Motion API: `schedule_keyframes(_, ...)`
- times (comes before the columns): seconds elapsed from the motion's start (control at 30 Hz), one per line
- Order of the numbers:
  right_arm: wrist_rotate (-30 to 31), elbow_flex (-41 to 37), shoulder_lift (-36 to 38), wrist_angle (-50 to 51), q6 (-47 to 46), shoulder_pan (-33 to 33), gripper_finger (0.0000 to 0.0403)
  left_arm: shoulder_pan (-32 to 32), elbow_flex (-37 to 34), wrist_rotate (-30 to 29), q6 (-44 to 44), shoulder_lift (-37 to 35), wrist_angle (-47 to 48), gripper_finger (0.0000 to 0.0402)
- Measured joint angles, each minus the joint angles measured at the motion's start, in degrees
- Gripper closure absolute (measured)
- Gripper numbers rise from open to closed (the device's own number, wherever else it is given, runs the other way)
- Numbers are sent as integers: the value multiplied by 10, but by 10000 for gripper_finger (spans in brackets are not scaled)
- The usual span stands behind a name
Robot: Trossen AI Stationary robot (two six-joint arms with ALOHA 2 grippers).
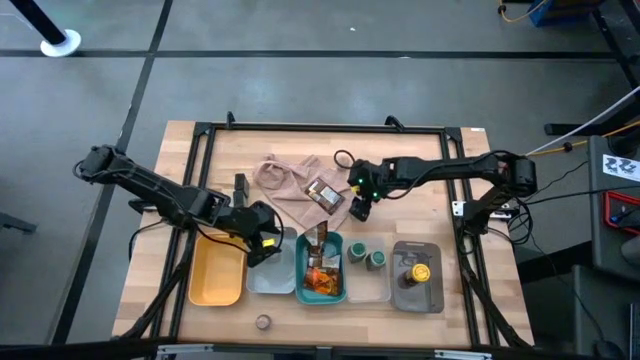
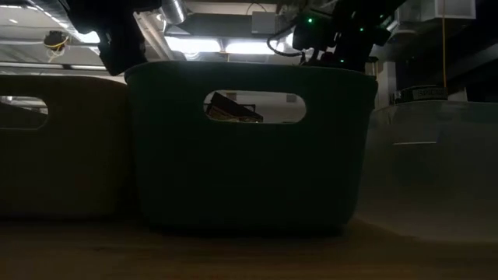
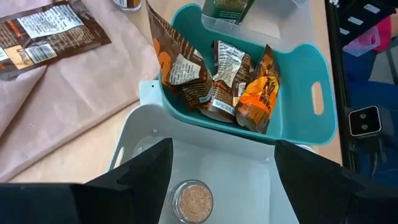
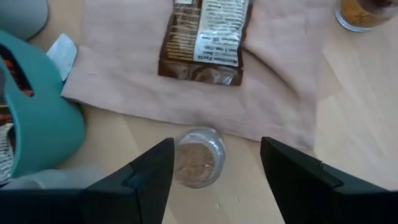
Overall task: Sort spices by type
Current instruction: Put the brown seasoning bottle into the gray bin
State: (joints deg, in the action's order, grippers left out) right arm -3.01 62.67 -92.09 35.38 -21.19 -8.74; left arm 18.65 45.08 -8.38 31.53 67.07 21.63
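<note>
A: Start at the right gripper (image 4: 214, 163). Its fingers (image 4: 140, 180) are spread wide and empty, hanging over a small clear jar (image 4: 198, 157) of tan powder with no lid on it. The jar stands upright on the bare tabletop (image 4: 348, 118), just beside the edge of the beige-pink cloth (image 4: 124, 68).

B: So the step is a straight-down pick. What should it watch?

A: I'd centre the jar between the two fingers before dropping, and close on the glass wall below the rim. With the mouth open, any tilt would likely spill powder, so carry it level.

B: And around it?

A: A brown packet (image 4: 205, 37) lies flat on the cloth just beyond the jar, and the teal tray (image 4: 37, 134) sits to one side; the fingers look clear of both.

B: The left arm?

A: The left gripper (image 3: 224, 180) is also parted and holds nothing. It hovers over the pale grey tray (image 3: 236, 180), where another open jar (image 3: 191, 199) of tan powder stands between its fingers. I judge it has only to lift straight up without clipping that jar.

B: The rest?

A: From above, packets (image 1: 322, 272) fill the teal tray, two green-lidded jars (image 1: 367, 257) sit in the clear tray, and a yellow-lidded jar (image 1: 419, 271) in the dark grey tray (image 1: 435, 298).
</note>
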Motion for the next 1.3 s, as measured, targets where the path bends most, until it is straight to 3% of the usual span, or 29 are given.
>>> schedule_keyframes(0.67, 60, -25, 0, -28, -31, 51, 166, 1, 0, -1, 45, 0, -4, 137)
schedule_keyframes(1.3, 60, -25, -87, -60, -26, 50, 178, 1, 0, -1, 45, 0, -13, 137)
